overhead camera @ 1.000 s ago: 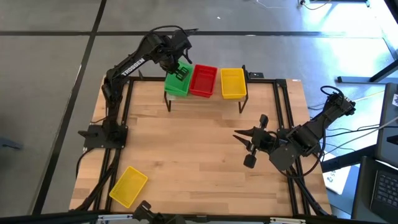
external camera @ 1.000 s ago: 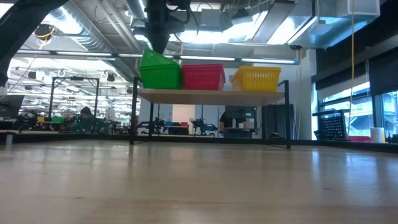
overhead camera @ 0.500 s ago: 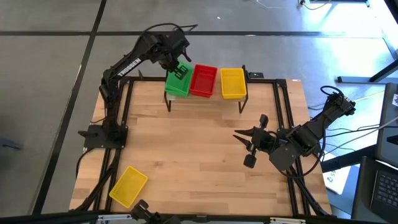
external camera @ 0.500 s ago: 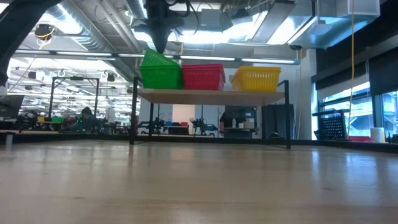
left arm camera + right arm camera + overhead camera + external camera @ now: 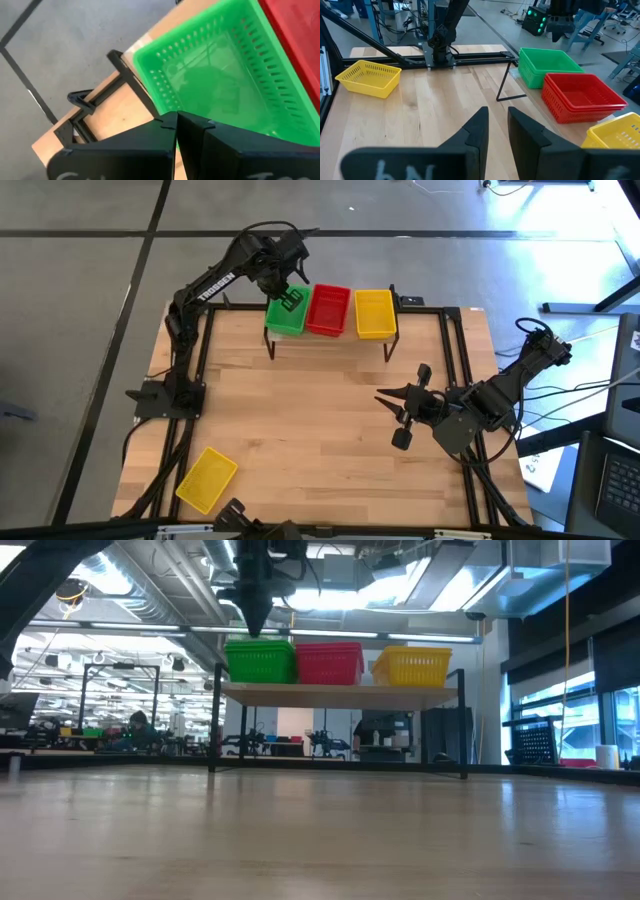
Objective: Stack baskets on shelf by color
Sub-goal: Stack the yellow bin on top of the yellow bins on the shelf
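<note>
My left claw (image 5: 291,301), pressed together and empty, hovers over the green stack (image 5: 284,314). 1 yellow basket (image 5: 206,478) remains on the table; my right claw (image 5: 400,408), slightly spread, waits mid-table.

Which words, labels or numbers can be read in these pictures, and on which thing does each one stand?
"TROSSEN": white letters along the left arm, in the high view.
Pale marks on the left gripper body: cut off, not readable.
Pale marks on the right gripper body: blurred, not readable.
The baskets and the shelf: no text visible.
</note>
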You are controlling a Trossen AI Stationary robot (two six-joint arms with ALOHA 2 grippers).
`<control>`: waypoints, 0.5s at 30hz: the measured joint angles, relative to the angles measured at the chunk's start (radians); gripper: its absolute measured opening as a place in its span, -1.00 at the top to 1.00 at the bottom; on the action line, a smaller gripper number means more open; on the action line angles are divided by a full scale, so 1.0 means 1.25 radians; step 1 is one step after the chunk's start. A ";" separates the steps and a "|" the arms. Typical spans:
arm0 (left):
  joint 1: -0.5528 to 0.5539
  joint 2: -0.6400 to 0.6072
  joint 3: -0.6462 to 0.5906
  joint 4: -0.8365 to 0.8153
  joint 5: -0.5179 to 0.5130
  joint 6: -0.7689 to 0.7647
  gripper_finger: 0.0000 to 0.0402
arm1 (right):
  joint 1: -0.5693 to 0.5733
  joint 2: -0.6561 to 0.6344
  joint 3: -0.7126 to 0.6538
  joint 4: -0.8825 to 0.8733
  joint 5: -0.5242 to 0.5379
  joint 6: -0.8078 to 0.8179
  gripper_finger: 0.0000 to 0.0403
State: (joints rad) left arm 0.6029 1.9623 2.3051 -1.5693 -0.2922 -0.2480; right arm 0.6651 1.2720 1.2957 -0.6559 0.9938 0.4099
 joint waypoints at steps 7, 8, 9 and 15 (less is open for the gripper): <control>-0.021 -0.019 0.005 0.003 0.007 0.018 1.00 | 0.000 0.000 0.000 0.000 0.000 0.002 0.66; -0.031 -0.030 0.007 -0.003 0.007 0.017 1.00 | 0.000 0.000 0.000 0.000 0.000 0.002 0.66; -0.040 -0.045 0.007 -0.002 0.017 0.015 1.00 | 0.000 0.000 0.000 0.000 0.000 0.002 0.66; -0.175 -0.119 0.008 -0.001 0.076 0.014 1.00 | 0.009 0.000 0.000 0.000 0.000 -0.035 0.66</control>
State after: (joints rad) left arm 0.3846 1.8132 2.3146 -1.5711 -0.1973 -0.2305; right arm 0.6765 1.2720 1.2957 -0.6563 0.9934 0.3659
